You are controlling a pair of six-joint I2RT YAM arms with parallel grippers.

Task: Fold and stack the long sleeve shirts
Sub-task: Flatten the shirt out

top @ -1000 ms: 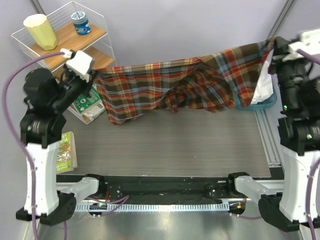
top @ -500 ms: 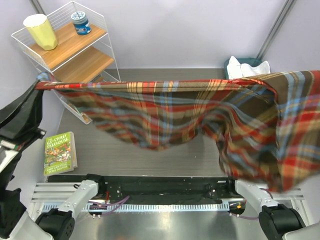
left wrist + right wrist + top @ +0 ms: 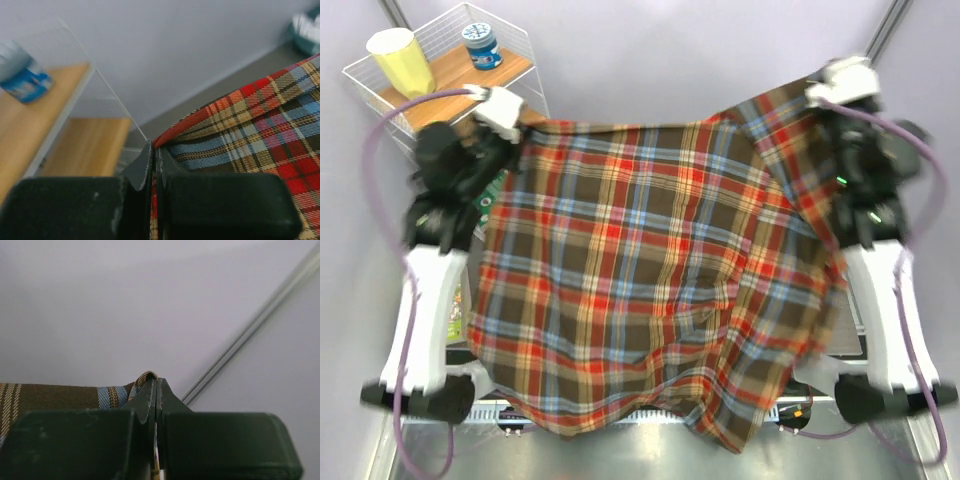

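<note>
Plaid shirt hangs spread between left gripper and right gripper, both clamped on its edge; jar label unreadable.

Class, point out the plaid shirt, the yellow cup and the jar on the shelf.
plaid shirt (image 3: 650, 270): top view, middle of the spread cloth
yellow cup (image 3: 402, 60): top view, its side
jar (image 3: 482, 47): top view, its label

One plaid shirt; one cup; one jar; one shelf; possibly one white shirt, blurred.
</note>
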